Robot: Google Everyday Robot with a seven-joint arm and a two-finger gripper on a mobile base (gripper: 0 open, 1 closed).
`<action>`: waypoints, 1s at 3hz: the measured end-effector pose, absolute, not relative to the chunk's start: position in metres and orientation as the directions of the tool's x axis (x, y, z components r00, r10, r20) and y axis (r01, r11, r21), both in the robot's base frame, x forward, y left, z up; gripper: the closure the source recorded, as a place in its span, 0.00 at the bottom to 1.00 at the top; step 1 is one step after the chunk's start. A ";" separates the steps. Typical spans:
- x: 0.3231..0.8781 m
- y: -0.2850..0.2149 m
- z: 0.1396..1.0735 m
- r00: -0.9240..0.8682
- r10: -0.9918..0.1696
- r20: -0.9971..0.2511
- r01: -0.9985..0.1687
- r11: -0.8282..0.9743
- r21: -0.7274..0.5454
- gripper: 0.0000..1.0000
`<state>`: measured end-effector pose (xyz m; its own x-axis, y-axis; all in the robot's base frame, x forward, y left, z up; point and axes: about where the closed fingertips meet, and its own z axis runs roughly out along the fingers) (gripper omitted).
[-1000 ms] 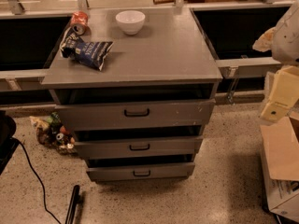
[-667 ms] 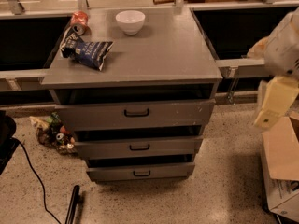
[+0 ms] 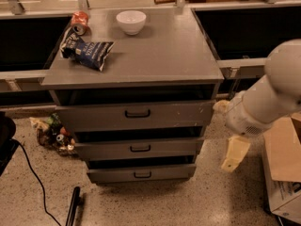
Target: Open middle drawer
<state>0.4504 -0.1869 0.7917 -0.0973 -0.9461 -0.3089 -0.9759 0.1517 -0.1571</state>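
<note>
A grey cabinet (image 3: 141,60) holds three stacked drawers, all pushed in. The middle drawer (image 3: 94,149) has a low wide grey front and a small black bar handle (image 3: 140,148) at its centre. The taller top drawer (image 3: 84,117) is above it and the smallest drawer (image 3: 108,174) below. My white arm (image 3: 273,98) comes in from the right. My gripper (image 3: 233,155) hangs pale and yellowish beside the cabinet's right side, at about the middle drawer's height, apart from the handle.
On the cabinet top lie a white bowl (image 3: 131,21), a blue chip bag (image 3: 87,51) and a red can (image 3: 79,21). Litter (image 3: 54,134) sits on the floor at left. A cardboard box (image 3: 284,173) stands at right. A black cable (image 3: 35,178) runs along the floor.
My arm has swung in from the right edge toward the cabinet and the gripper has dropped lower. The drawers have not moved.
</note>
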 end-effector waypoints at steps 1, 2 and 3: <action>0.463 -0.172 0.713 -0.104 -0.922 -0.374 -0.984 0.149 -0.095 0.00; 0.463 -0.172 0.713 -0.103 -0.922 -0.374 -0.984 0.149 -0.095 0.00; 0.464 -0.167 0.706 -0.090 -0.922 -0.376 -0.987 0.133 -0.089 0.00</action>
<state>0.4643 -0.1670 0.7063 -0.0900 -0.9222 -0.3762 -0.9871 0.1327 -0.0891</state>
